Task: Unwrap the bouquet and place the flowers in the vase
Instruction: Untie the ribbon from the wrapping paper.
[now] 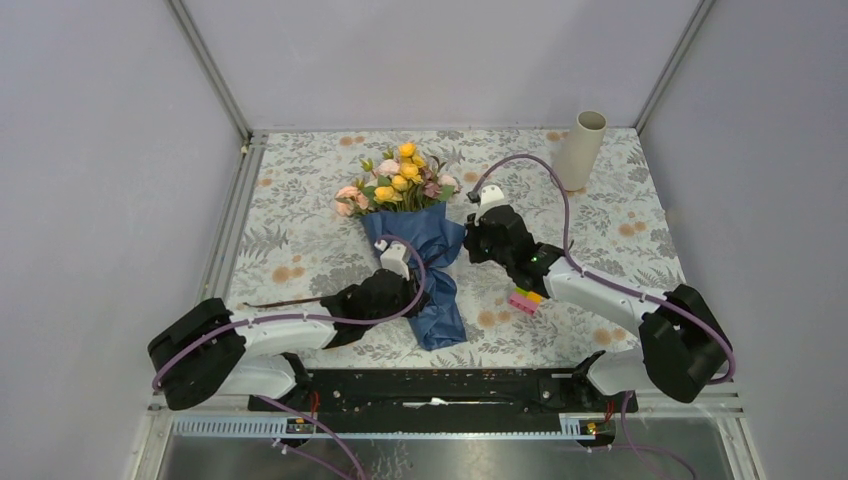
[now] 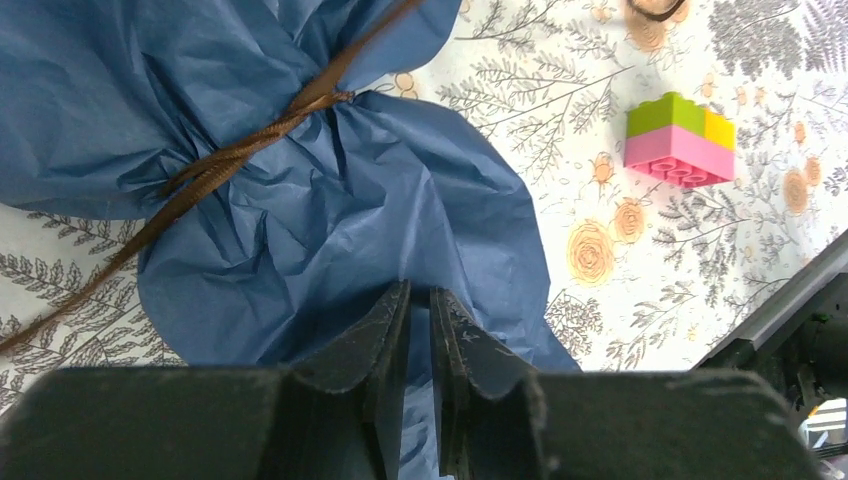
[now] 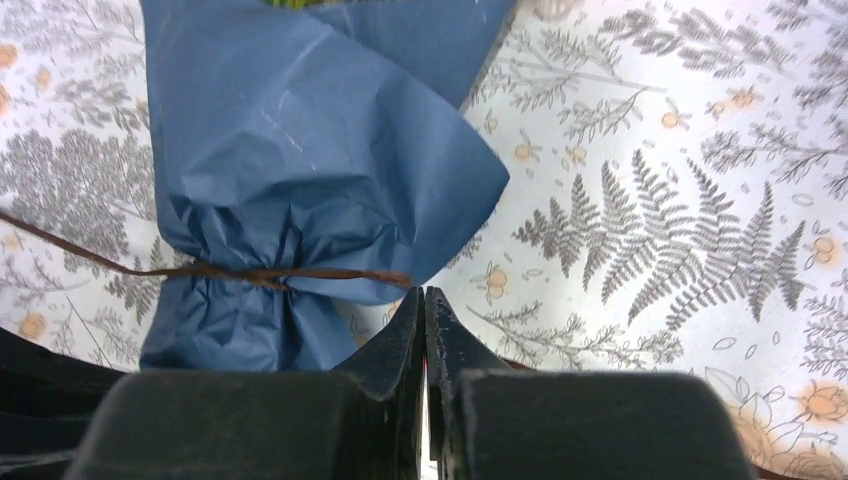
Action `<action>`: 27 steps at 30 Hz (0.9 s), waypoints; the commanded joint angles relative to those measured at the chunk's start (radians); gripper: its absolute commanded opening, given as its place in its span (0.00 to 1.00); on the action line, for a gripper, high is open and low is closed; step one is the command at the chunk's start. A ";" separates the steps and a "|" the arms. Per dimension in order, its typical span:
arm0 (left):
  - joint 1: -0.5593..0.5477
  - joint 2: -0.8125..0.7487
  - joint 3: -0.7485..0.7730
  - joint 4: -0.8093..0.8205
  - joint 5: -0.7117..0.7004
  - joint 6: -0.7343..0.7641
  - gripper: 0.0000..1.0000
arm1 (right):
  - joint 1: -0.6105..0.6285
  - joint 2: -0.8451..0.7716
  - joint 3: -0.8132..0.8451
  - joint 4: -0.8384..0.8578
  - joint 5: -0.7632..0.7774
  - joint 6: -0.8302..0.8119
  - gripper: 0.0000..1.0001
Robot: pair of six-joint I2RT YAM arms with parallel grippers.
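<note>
**At the ribbon's waist, two claws close on the wrap**

Across the middle of the top view the bouquet (image 1: 415,232) lies on the floral worktop (image 1: 300,190). Its flowers (image 1: 400,178) point toward the upper edge, and the blue paper (image 1: 440,320) trails toward the arms with a brown ribbon (image 3: 250,272) tied round it. The vase (image 1: 580,148) stands at the upper right, well apart.

The right claw (image 3: 424,298) is pressed together at the lower centre of its own view, just where the ribbon's loose end arrives. Whether that end is actually nipped I cannot tell. The left claw (image 2: 420,300) sits over the paper's lower half with only a slit between its fingers and blue showing through. The view does not settle whether a fold is caught.

If the ribbon end merely lies beside the tips, a pull would come away with nothing. If it is held but the left claw has no real hold, the whole bundle would likely slide across the cloth rather than untie, perhaps toward the toy brick stack (image 2: 680,140) nearby. A tug along the wrong line could cinch the knot, and a hard pinch may tear the crinkled paper.
</note>
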 commanded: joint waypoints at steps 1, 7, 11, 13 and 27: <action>-0.016 0.035 -0.013 0.016 -0.034 -0.014 0.16 | -0.004 -0.003 0.081 0.014 0.059 -0.020 0.00; -0.034 0.068 -0.019 -0.015 -0.052 -0.031 0.13 | 0.008 0.054 0.197 0.019 0.109 -0.027 0.00; -0.043 0.075 -0.041 -0.006 -0.059 -0.057 0.13 | 0.011 0.073 0.269 -0.025 0.080 -0.028 0.00; -0.043 0.075 -0.050 0.002 -0.069 -0.070 0.13 | 0.012 0.059 0.253 -0.042 0.056 -0.012 0.04; -0.043 0.052 -0.066 0.023 -0.067 -0.070 0.13 | 0.013 -0.116 -0.236 0.131 0.009 0.042 0.79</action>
